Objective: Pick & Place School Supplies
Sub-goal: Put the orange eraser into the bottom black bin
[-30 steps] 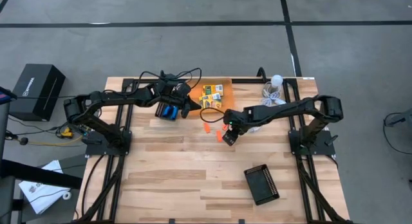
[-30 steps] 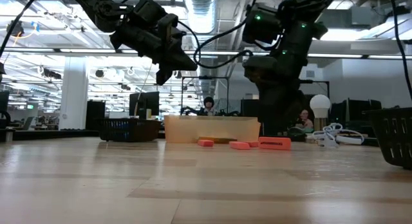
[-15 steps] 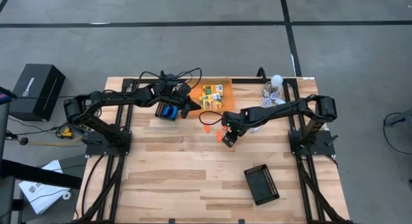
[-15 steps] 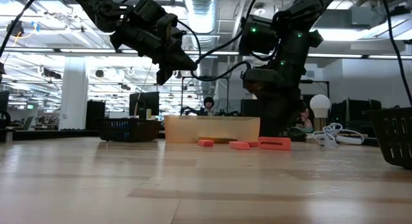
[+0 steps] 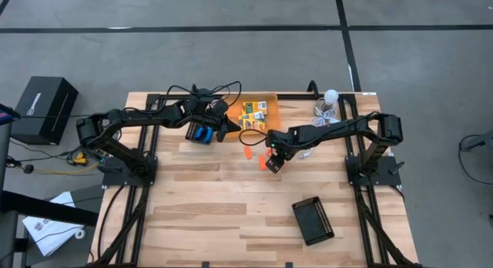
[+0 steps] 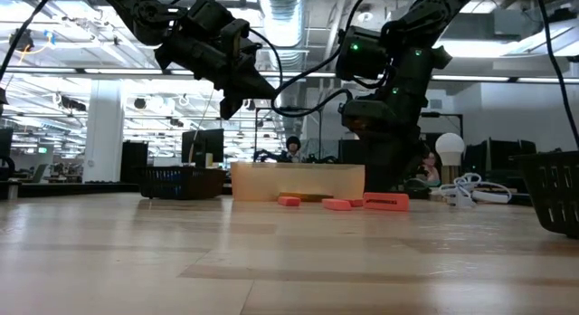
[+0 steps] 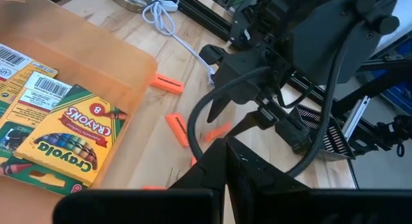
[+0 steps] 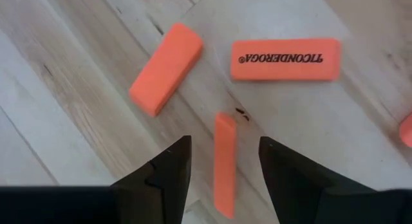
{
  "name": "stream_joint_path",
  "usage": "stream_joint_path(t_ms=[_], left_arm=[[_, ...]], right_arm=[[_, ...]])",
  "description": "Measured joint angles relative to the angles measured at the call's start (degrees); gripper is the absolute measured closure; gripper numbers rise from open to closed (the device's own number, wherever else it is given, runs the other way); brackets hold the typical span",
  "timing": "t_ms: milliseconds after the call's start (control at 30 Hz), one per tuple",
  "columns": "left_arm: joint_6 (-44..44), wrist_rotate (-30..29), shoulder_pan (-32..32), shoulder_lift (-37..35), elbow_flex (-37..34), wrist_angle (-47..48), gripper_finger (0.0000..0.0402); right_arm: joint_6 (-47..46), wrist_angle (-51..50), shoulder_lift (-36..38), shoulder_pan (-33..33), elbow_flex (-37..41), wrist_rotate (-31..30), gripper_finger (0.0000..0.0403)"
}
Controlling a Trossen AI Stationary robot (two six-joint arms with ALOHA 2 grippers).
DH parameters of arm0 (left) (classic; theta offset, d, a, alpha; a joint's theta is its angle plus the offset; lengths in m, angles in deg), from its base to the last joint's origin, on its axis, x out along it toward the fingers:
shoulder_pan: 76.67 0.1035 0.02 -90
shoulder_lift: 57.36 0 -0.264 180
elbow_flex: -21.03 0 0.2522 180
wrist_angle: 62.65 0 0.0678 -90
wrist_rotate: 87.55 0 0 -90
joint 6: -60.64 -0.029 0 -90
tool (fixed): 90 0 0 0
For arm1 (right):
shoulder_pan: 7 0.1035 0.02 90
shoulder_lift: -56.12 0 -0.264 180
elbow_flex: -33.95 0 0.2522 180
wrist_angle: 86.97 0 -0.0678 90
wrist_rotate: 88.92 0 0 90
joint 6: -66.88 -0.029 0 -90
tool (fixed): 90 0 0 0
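Right gripper hovered over orange sticks at table centre, fingers apart, one stick between them, untouched. Left gripper waited above near-left corner of orange tray holding crayon boxes; fingers shut.

We read "Crayola" and "CRAYONS 8" on the yellow-and-green crayon box at the lower left of the left wrist view. Barcodes with digits too small to read sit on the neighbouring boxes at the left edge. In the right wrist view, the upper-right orange eraser bears "TICONDEROGA", printed upside down.
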Motion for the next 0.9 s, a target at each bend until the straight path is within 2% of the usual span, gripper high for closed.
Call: stream_joint_path(t_ms=[567,900], left_arm=[[0.48,2.92,0.04,0.0,0.0,0.22,0.04],[1.53,2.91,0.04,0.0,0.02,0.28,0.04]], right_arm=[[-0.32,-0.07,0.04,-0.37,0.0,-1.0,0.0229],[1.07,0.83,-4.87,0.15,-0.28,0.35,0.0233]])
